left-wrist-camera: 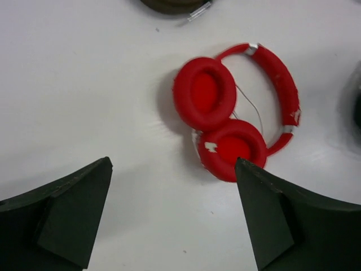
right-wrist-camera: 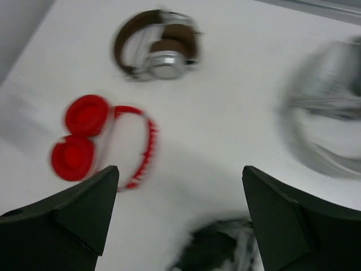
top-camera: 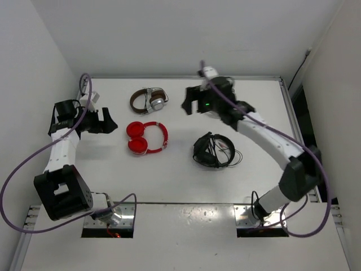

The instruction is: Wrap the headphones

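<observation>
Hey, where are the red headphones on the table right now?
In the top view the red headphones lie left of centre, just nearer the arms than the brown-and-silver pair, between the open left gripper and the black headphones.

White table (top-camera: 186, 186) w/ red headphones (top-camera: 137, 145), brown-silver headphones (top-camera: 157, 103), black headphones (top-camera: 204, 152).

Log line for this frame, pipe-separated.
headphones: flat on table, ungripped | left gripper: open, empty, facing them | right gripper: open, empty, raised above table
</observation>
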Tool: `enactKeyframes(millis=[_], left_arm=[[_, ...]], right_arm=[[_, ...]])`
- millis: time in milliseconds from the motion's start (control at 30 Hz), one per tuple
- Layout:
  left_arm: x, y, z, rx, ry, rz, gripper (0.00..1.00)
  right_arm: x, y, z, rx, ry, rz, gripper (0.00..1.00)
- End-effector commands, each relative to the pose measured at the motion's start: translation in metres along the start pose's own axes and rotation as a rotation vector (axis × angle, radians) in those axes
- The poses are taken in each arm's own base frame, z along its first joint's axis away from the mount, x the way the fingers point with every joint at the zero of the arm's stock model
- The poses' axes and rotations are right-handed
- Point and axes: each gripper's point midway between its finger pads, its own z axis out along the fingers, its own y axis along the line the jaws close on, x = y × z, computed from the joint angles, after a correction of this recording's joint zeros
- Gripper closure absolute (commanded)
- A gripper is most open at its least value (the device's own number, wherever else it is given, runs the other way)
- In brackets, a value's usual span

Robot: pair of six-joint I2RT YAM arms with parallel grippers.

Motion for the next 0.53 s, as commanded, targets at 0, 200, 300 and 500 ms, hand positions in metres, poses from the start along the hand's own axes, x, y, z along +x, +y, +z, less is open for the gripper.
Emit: enactKeyframes(millis=[0, 200, 300, 500], left_arm=[[0.01, -0.025, -0.005, 0.102, 0.05, 0.02, 0.03], [0.009, -0.03, -0.019, 0.044, 0.032, 0.059, 0.01], [0.006, -0.034, -0.02, 0.026, 0.017, 0.067, 0.0], [0.01, -0.036, -0.019, -0.053, -0.022, 0.112, 0.0]], right_arm=[[0.02, -0.064, -0.035, -0.024, 0.032, -0.045, 0.11], [0.066, -0.182, -0.112, 0.215, 0.067, -0.053, 0.06], [0.084, -0.218, -0.153, 0.278, 0.052, -0.026, 0.05], [0.117, -0.244, -0.194, 0.335, 0.059, 0.075, 0.04]])
